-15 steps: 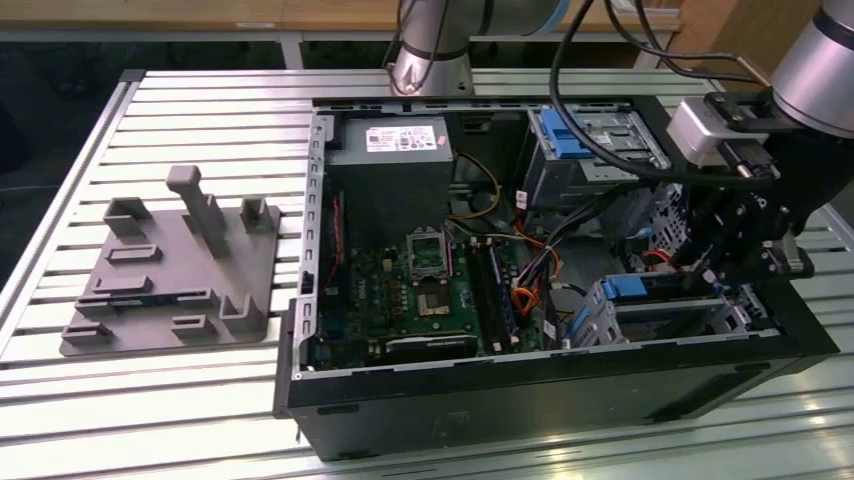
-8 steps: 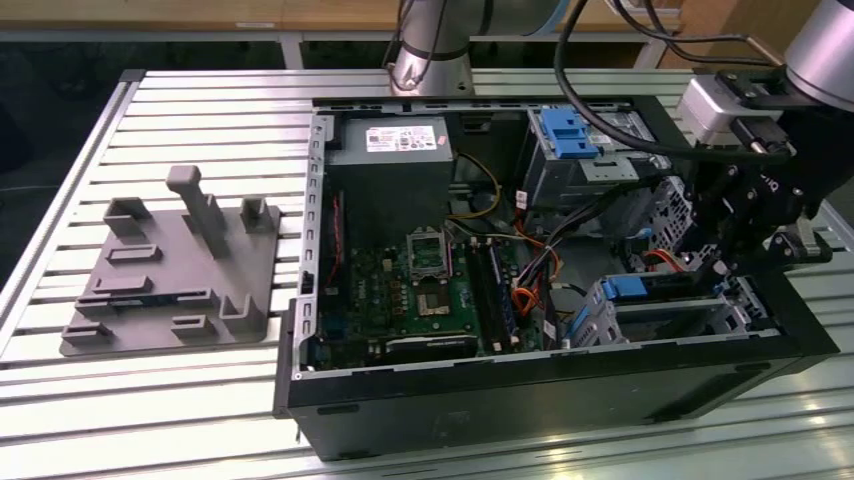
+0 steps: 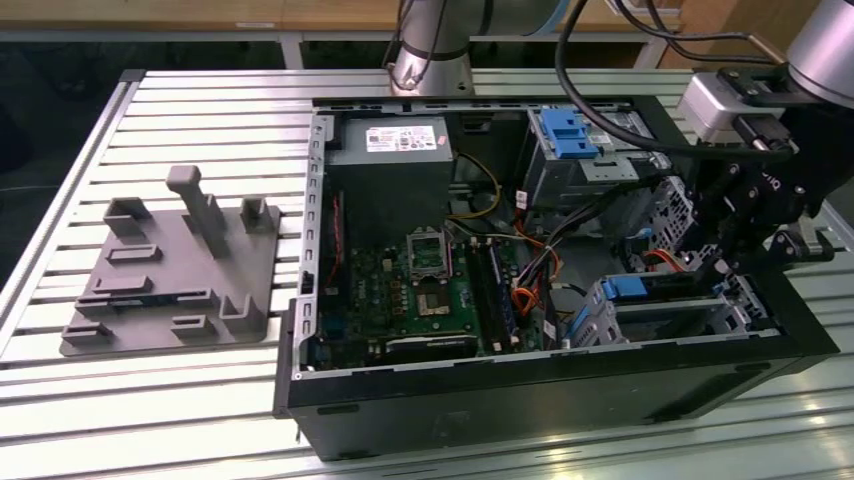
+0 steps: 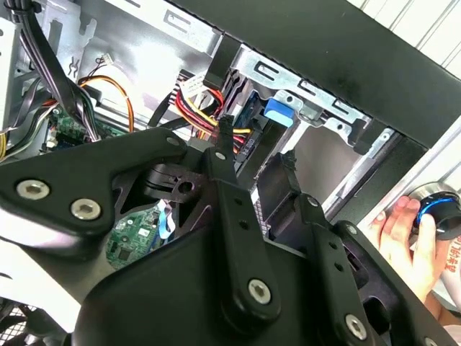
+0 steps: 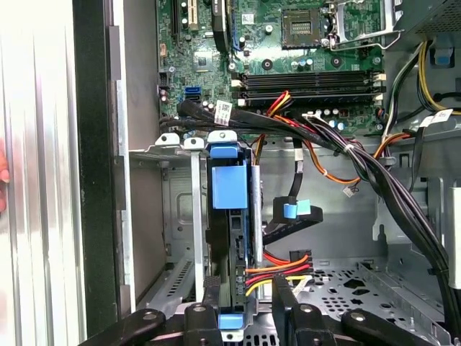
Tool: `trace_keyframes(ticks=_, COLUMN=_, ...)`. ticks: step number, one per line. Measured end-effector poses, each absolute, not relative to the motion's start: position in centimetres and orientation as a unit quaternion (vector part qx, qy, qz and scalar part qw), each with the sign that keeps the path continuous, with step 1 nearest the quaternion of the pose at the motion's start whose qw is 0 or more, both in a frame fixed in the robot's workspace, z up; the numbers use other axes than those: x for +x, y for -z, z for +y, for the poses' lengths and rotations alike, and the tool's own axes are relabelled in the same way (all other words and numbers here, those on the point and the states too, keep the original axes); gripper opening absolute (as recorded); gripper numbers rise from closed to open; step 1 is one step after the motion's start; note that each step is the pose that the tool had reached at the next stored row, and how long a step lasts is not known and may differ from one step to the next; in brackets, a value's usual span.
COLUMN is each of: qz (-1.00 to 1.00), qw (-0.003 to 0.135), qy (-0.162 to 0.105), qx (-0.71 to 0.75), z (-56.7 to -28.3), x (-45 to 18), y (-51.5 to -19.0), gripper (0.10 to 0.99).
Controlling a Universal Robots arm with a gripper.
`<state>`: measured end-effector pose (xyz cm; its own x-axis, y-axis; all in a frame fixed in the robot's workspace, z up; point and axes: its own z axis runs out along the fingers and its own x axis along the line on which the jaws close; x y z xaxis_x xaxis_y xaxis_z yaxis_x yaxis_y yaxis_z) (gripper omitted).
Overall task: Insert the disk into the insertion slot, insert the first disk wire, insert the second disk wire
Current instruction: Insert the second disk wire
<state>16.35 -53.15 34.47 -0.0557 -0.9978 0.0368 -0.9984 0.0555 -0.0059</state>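
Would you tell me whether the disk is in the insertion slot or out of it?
In: the disk in its blue carrier stands between the walls of the insertion slot in the first wrist view.

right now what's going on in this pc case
A robot arm is working inside an open computer case. The disk in its blue carrier sits in the insertion slot, the silver drive cage. The gripper is at the disk's end with its fingers apart, one on each side, holding nothing. A red, yellow and orange wire bundle runs up to the disk's edge; whether it is plugged in is hard to tell. A person's hand rests outside the case.
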Motion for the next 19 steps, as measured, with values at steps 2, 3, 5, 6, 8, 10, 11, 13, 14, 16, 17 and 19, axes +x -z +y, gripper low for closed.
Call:
trace_keyframes(ticks=2, qz=-0.726, qw=0.011, qy=-0.015, qx=0.687, z=-53.1, x=16.4, y=-34.5, gripper=0.416)
trace_keyframes(ticks=3, qz=-0.726, qw=0.011, qy=-0.015, qx=0.687, z=-53.1, x=16.4, y=-34.5, gripper=0.416)
trace_keyframes(ticks=5, qz=-0.726, qw=0.011, qy=-0.015, qx=0.687, z=-53.1, x=16.4, y=-34.5, gripper=0.416)
trace_keyframes(ticks=6, qz=-0.726, qw=0.011, qy=-0.015, qx=0.687, z=-53.1, x=16.4, y=-34.5, gripper=0.416)
trace_keyframes(ticks=8, qz=-0.726, qw=0.013, qy=-0.016, qx=0.687, z=-52.9, x=16.4, y=-34.6, gripper=0.416)
trace_keyframes(ticks=10, qz=-0.726, qw=0.015, qy=-0.019, qx=0.687, z=-52.6, x=16.3, y=-35.0, gripper=0.416)
trace_keyframes(ticks=11, qz=-0.726, qw=0.018, qy=-0.022, qx=0.687, z=-52.4, x=16.3, y=-35.2, gripper=0.416)
trace_keyframes(ticks=13, qz=-0.726, qw=0.023, qy=-0.027, qx=0.687, z=-52.1, x=16.3, y=-35.6, gripper=0.416)
trace_keyframes(ticks=14, qz=-0.726, qw=0.025, qy=-0.030, qx=0.687, z=-52.0, x=16.3, y=-35.8, gripper=0.416)
trace_keyframes(ticks=16, qz=-0.726, qw=0.032, qy=-0.036, qx=0.686, z=-51.8, x=16.3, y=-36.1, gripper=0.416)
trace_keyframes(ticks=17, qz=-0.725, qw=0.035, qy=-0.040, qx=0.686, z=-51.8, x=16.3, y=-36.1, gripper=0.416)
trace_keyframes(ticks=19, qz=-0.725, qw=0.042, qy=-0.046, qx=0.686, z=-51.4, x=16.3, y=-36.3, gripper=0.416)
